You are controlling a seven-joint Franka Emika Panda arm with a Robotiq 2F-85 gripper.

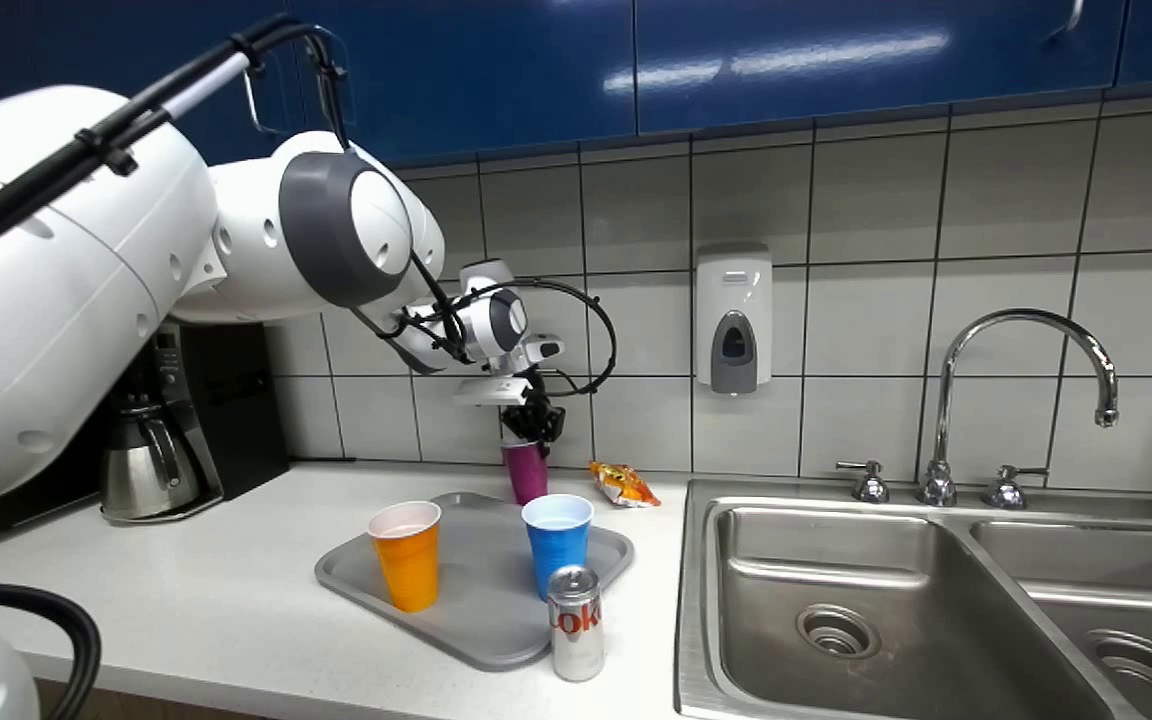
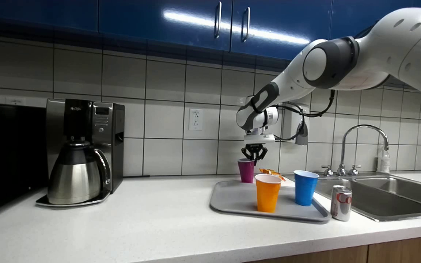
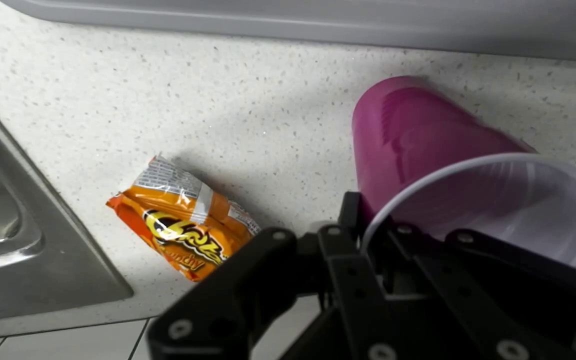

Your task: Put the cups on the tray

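Evidently my claw [image 3: 365, 232], nearly closed, pinches the purple cup [image 3: 443, 142] by its rim just beside the tray [image 3: 318, 27], and I judge it best lifted over the edge and lowered upright, clear of the blue cup [image 2: 305, 189].

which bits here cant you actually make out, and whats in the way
Blue cup: part of its base, hidden behind the can in an exterior view.
Orange cup: inside bottom, hidden by its own wall in both exterior views.
Tray: cut off by the top edge, wrist view.
Snack bag: one end hidden behind the hand, wrist view; fine print too small to read.
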